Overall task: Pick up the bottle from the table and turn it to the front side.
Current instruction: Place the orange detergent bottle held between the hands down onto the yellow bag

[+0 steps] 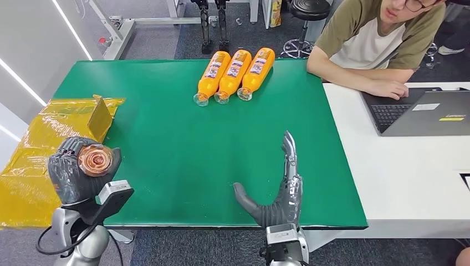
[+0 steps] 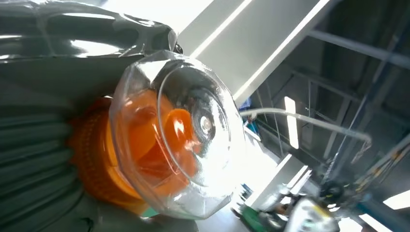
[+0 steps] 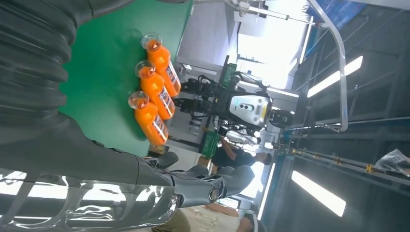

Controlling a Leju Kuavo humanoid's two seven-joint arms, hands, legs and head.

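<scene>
My left hand (image 1: 75, 174) grips an orange bottle (image 1: 95, 159) over the green table's (image 1: 166, 144) front left part, its clear domed cap turned up toward the head camera. In the left wrist view the clear cap (image 2: 179, 135) and orange neck stick out of the hand (image 2: 38, 159). Three more orange bottles (image 1: 235, 73) lie side by side at the table's far middle, caps toward me; the right wrist view shows them too (image 3: 154, 89). My right hand (image 1: 277, 191) hovers open at the front edge, fingers straight and thumb spread; its fingers (image 3: 145, 179) hold nothing.
Yellow plastic sheeting (image 1: 27, 160) with a small yellow box (image 1: 101, 117) lies on the left part of the table. A person (image 1: 377, 39) leans on the far right corner beside a laptop (image 1: 427, 111) on a white table (image 1: 410, 177). Green surface between my hands and the bottles is bare.
</scene>
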